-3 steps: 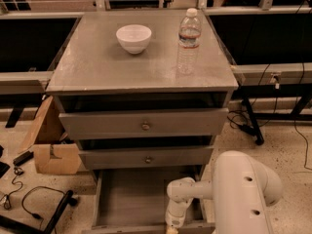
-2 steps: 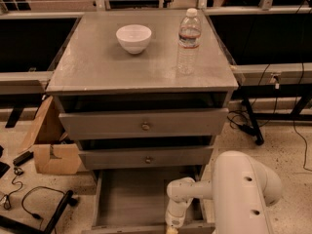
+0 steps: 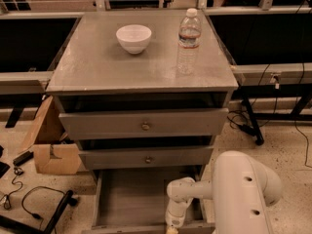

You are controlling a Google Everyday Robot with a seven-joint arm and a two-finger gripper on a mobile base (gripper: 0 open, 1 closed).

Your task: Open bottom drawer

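Grey bottom drawer [image 3: 131, 199] seems nearly out, so pull the gripper [image 3: 170, 226], jaws' state untellable at its front, straight back.

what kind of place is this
Probably a lab or workshop: loose cables on the floor, a cardboard box, workbenches behind the cabinet. The gripper hangs at the front of the open bottom drawer.

The hand [image 3: 171, 226] sits at the front of the bottom drawer [image 3: 129, 199].
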